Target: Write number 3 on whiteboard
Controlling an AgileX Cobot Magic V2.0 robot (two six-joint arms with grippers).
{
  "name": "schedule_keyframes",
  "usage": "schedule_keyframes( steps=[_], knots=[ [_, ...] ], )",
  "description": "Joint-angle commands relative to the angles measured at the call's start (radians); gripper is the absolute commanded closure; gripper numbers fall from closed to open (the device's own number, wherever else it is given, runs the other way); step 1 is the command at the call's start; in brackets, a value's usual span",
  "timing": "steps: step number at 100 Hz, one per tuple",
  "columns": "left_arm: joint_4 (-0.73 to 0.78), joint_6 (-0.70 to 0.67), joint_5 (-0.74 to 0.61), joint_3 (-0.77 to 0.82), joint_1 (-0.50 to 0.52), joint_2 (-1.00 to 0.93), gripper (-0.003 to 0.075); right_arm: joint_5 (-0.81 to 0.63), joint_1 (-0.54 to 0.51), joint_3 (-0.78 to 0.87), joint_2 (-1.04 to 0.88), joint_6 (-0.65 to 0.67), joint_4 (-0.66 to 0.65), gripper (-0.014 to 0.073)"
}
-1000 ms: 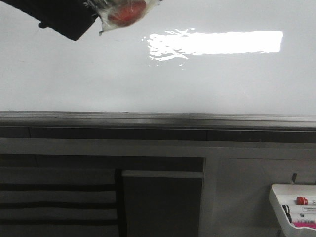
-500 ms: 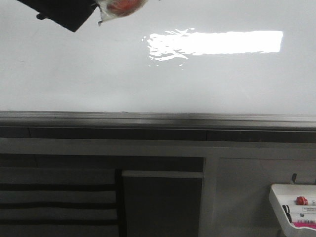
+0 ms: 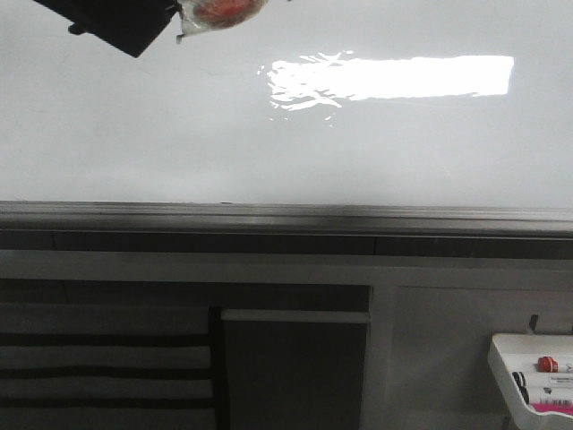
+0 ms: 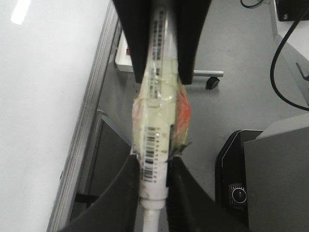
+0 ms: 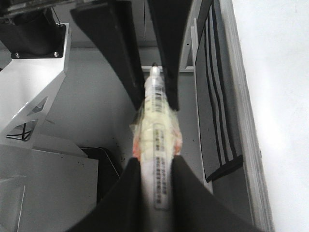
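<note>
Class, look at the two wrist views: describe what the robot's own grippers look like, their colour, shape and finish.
Left gripper and right gripper look alike: two matte black fingers each, broad at the base, curving and tapering toward the tips. No markings or cables show on them. In the front view only a black angular piece of one arm shows, at the top corner.

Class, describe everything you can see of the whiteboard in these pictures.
The whiteboard is a large, flat, glossy white panel that fills the upper half of the front view. A bright rectangular light reflection sits high on it, right of centre. A grey metal rail runs along its bottom edge. No writing shows on the visible surface. At its top left, the left gripper holds a tape-wrapped marker; whether the tip touches cannot be told.
</note>
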Motion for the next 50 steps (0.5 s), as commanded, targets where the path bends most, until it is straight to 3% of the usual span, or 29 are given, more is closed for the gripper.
schedule_keyframes(
  steps=[1, 43, 50],
  knots=[
    [-0.057, -0.004, -0.036, -0.034, -0.010, -0.027, 0.0739, -0.012, -0.001, -0.035, -0.024, -0.009, 0.051, 0.0655],
    [-0.064, -0.023, -0.056, -0.034, -0.010, -0.027, 0.0738, -0.008, -0.001, -0.035, -0.024, -0.009, 0.051, 0.0655],
    [-0.059, -0.050, -0.100, -0.034, -0.010, -0.027, 0.0711, -0.008, -0.001, -0.035, -0.024, -0.009, 0.051, 0.0655]
  ],
)
